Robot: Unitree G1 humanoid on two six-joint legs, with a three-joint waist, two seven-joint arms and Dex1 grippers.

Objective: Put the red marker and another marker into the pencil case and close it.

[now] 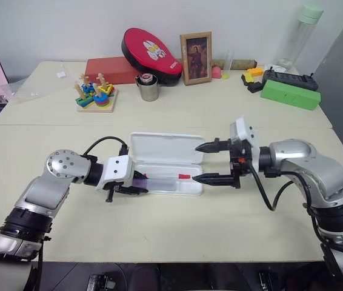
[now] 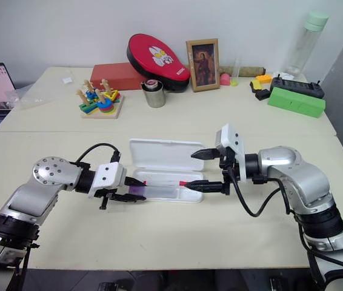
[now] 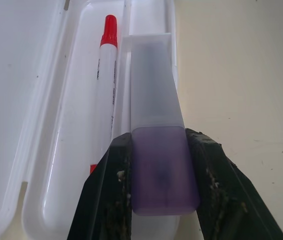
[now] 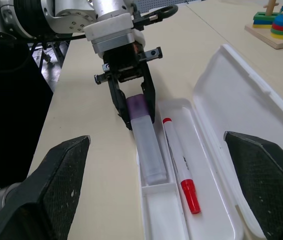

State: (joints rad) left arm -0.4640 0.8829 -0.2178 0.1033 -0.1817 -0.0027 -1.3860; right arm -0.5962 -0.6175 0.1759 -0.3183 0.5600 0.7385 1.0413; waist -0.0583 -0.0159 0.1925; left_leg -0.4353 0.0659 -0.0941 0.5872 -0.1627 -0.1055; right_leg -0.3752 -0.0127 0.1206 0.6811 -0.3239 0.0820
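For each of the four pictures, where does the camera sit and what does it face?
Both eye views: head, looking down at the table; both arms show.
Left wrist view: along the left gripper clamping the thick lilac marker.
Right wrist view: between the open right gripper fingers.
Shared: slim red-capped white marker in the white plastic pencil case.

Head pair: you look from above, forward and down over the table (image 1: 159, 230); both eyes share nearly the whole scene, from the near edge to the far wall.
Left wrist: very close, facing along the left gripper (image 3: 156, 200) over the lilac marker (image 3: 154, 150) into the pencil case (image 3: 71, 150).
Right wrist: you see along the case towards the left; the right gripper (image 4: 161, 190) frames it.
Shared: all views contain the red marker (image 4: 180, 162) in the case.
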